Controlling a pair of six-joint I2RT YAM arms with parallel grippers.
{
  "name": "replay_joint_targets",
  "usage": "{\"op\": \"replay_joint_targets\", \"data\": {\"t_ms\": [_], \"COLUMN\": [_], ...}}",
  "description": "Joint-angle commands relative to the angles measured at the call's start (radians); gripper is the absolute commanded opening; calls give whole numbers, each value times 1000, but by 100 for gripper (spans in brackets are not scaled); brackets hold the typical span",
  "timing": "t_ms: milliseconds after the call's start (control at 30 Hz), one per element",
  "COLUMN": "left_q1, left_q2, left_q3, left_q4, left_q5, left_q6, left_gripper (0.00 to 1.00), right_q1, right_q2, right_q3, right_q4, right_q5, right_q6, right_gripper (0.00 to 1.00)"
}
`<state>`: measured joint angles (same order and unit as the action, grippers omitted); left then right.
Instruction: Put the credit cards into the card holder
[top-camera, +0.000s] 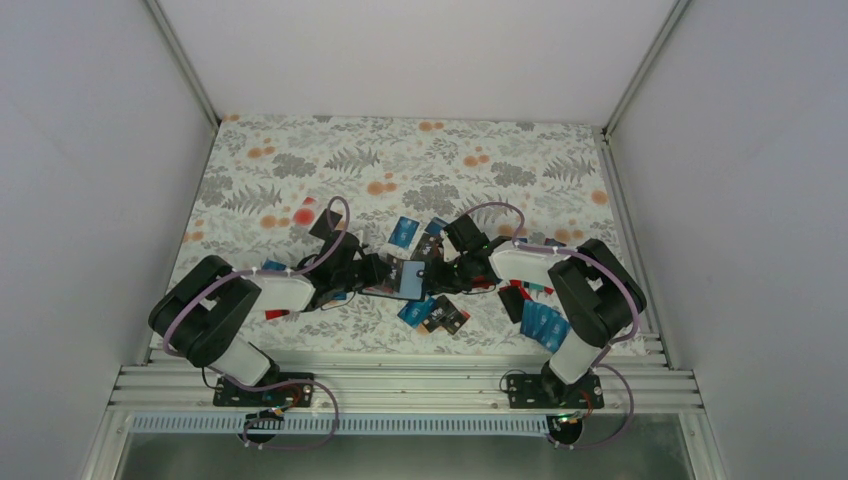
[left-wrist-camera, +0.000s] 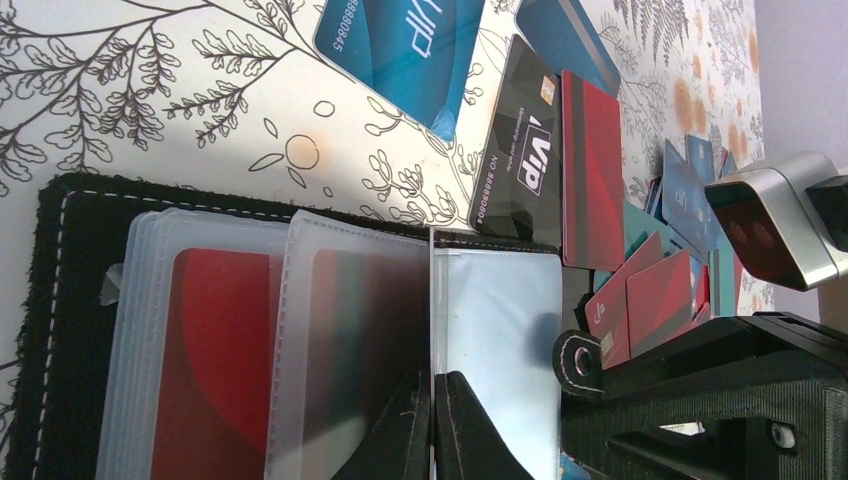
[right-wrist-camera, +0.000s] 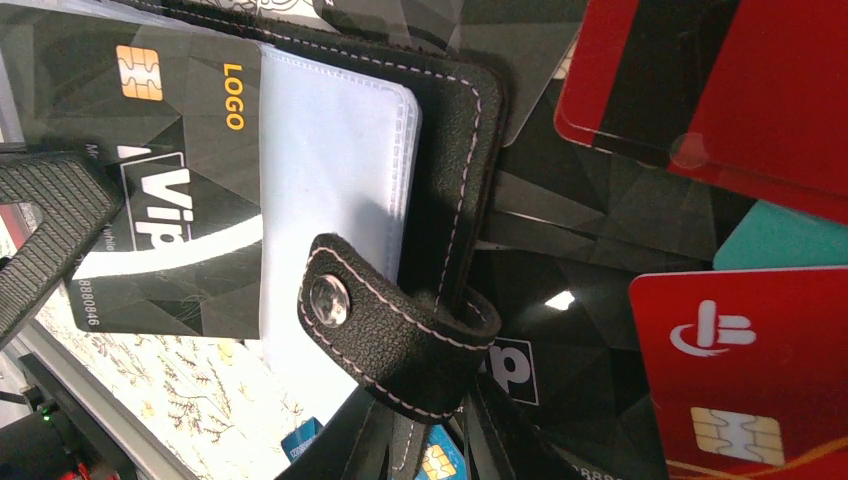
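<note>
The card holder (top-camera: 405, 279) lies open in the middle of the table, black with white stitching and clear sleeves (left-wrist-camera: 210, 330). One sleeve holds a red card (left-wrist-camera: 215, 350). My left gripper (left-wrist-camera: 433, 388) is shut on a black VIP card that stands edge-on between its fingers. My right gripper (right-wrist-camera: 425, 445) is shut on the holder's black cover (right-wrist-camera: 450, 150) beside the snap strap (right-wrist-camera: 385, 325). The held VIP card (right-wrist-camera: 160, 190) stands next to the pale sleeve. Loose credit cards (top-camera: 440, 315) lie around both grippers (top-camera: 385, 272) (top-camera: 442, 276).
Beyond the holder lie a blue VIP card (left-wrist-camera: 400, 45), a black VIP card (left-wrist-camera: 520, 160) and a red card (left-wrist-camera: 592, 170). Red cards (right-wrist-camera: 750, 370) and a teal one (right-wrist-camera: 790, 240) crowd the right gripper. A blue stack (top-camera: 543, 325) sits by the right arm. White walls enclose the table.
</note>
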<state>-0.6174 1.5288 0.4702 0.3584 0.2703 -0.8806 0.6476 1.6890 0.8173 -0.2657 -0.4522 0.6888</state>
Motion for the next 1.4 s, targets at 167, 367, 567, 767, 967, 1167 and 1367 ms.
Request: {"op": "replay_joint_targets", "data": {"t_ms": [167, 367, 567, 767, 967, 1167, 1367], "left_q1": [-8, -16, -31, -37, -38, -40, -59], "left_q2": [7, 38, 12, 4, 26, 78, 126], "left_q3": [-21, -46, -78, -105, -106, -84, -52], "left_q4": [33, 107, 113, 131, 141, 179, 195], "left_q5": [-31, -14, -1, 39, 58, 78, 84], "left_q6": [28, 18, -29, -78, -75, -80, -85], "left_gripper": [2, 2, 2, 2, 2, 2, 2], "right_q1": [18, 20, 27, 34, 35, 35, 35], "right_q2": [23, 32, 42, 47, 50, 46, 41], "right_q3": [-32, -24, -13, -1, 1, 2, 8], "right_q4": [-23, -19, -13, -14, -17, -18, -24], "right_q5": [26, 23, 16, 16, 19, 19, 23], "right_q6": [-1, -2, 5, 9, 8, 9, 5], "right_gripper": [20, 20, 19, 19, 19, 19, 19]}}
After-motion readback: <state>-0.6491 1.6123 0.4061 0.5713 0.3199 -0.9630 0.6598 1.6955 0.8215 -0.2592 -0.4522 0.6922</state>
